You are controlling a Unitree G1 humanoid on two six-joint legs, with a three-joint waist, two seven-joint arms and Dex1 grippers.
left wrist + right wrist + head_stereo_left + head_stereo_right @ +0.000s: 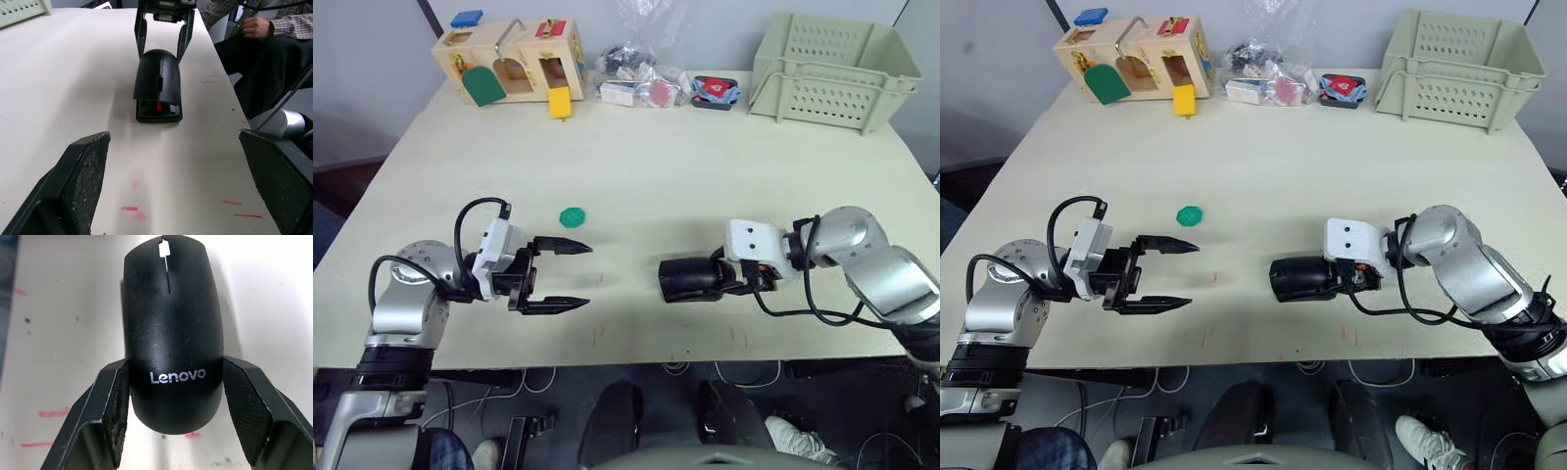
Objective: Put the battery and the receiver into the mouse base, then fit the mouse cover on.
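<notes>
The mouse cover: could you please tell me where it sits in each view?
Left eye view: mouse cover, right of centre at the right end effector.
Right eye view: centre.
Left wrist view: upper middle.
Right wrist view: centre.
Shared landmark: the right end effector.

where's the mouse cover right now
The mouse cover sits on the mouse base near the table's front edge, right of centre, between the fingers of the right gripper, with the open left gripper facing it.
</notes>
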